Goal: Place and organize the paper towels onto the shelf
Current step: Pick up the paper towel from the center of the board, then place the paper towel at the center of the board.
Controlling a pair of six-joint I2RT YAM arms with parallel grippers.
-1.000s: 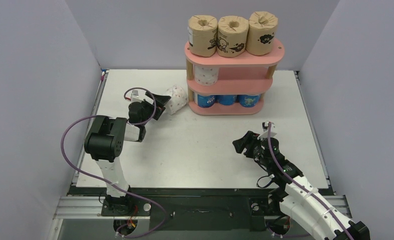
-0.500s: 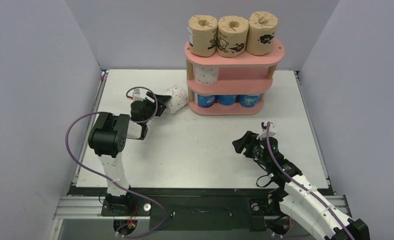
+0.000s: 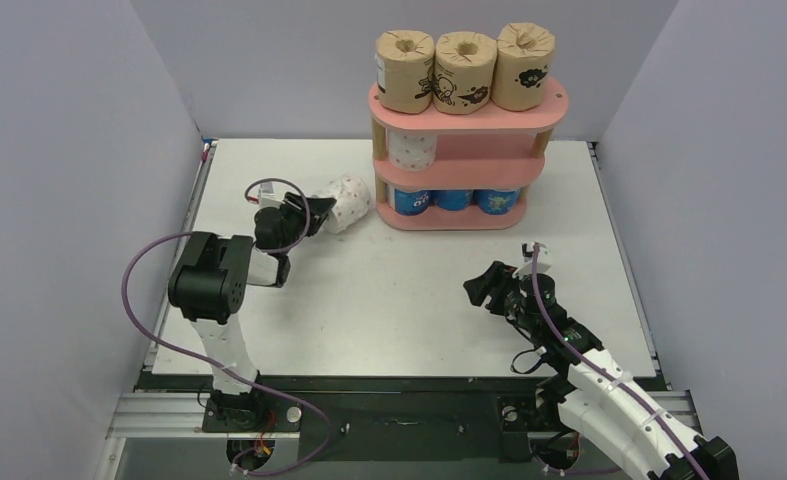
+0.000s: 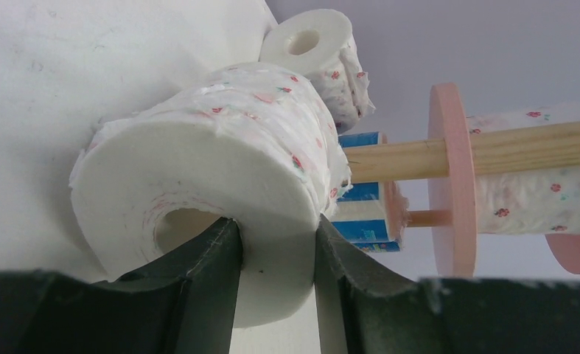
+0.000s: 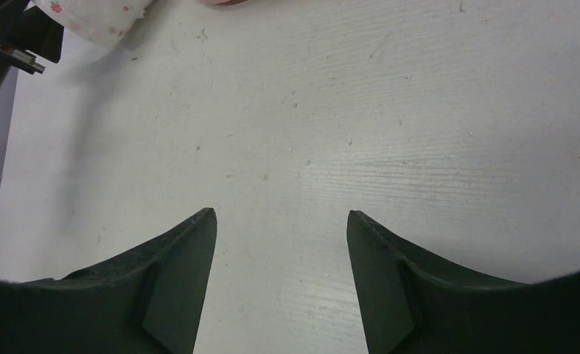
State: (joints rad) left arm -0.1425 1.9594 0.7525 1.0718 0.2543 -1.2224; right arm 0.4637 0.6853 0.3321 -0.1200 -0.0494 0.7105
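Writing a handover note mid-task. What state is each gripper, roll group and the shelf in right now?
left gripper: shut on held dotted roll, one finger inside its core.
right gripper: open, empty.
second dotted roll: loose, on its side near the shelf.
brown rolls: three upright on top tier.
shelved dotted roll: alone on middle tier, space left.
blue rolls: three filling bottom tier.

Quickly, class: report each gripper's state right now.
Left gripper: shut on the white pink-dotted roll.
Right gripper: open, holding nothing.
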